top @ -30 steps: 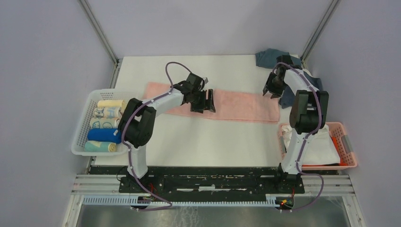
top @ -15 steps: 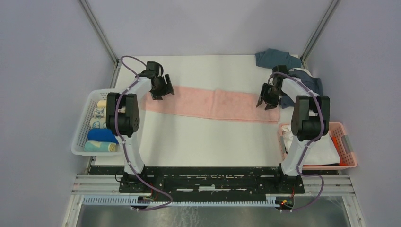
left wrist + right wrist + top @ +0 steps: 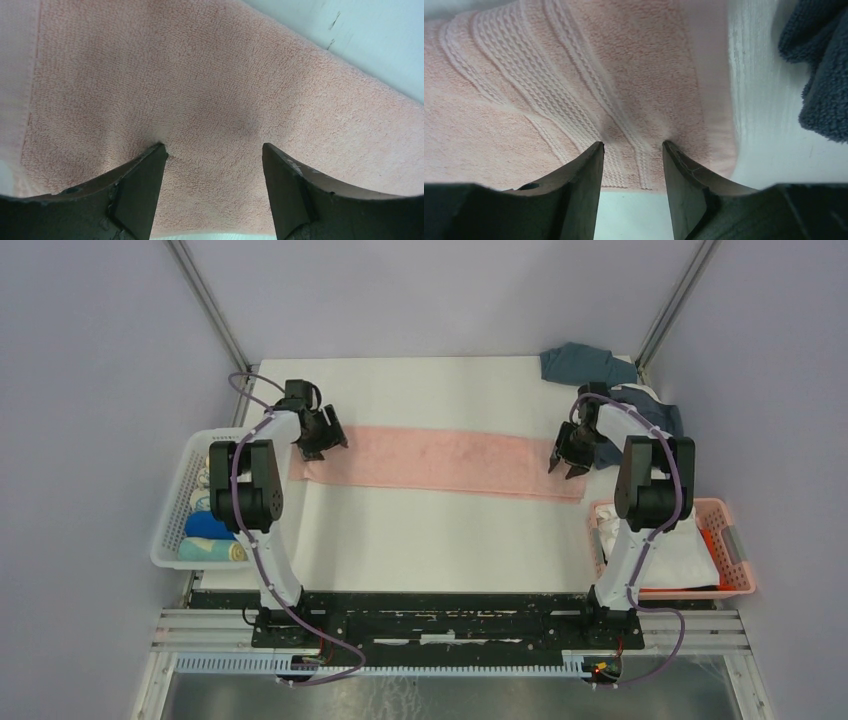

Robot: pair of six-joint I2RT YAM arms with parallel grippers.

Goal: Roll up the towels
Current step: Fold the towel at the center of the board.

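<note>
A long pink towel (image 3: 450, 460) lies flat across the middle of the white table (image 3: 430, 530). My left gripper (image 3: 322, 436) is open at its left end, and in the left wrist view (image 3: 212, 150) both fingertips press down on the pink towel (image 3: 200, 75). My right gripper (image 3: 570, 456) is open at its right end. In the right wrist view (image 3: 632, 145) its tips rest on the ribbed band of the towel (image 3: 524, 100) near the hem. Neither gripper holds cloth between its fingers.
A white basket (image 3: 172, 525) at the left edge holds several rolled towels, among them a bright blue roll (image 3: 205, 527). Loose slate blue (image 3: 580, 360) and navy towels (image 3: 650, 412) lie at the back right; the navy one shows in the right wrist view (image 3: 819, 75). A pink basket (image 3: 735, 550) holds a white towel (image 3: 690, 555).
My left gripper has slid from the towel's middle to its left end, and the towel now lies flatter and straighter. My right gripper has shifted slightly along the right end.
</note>
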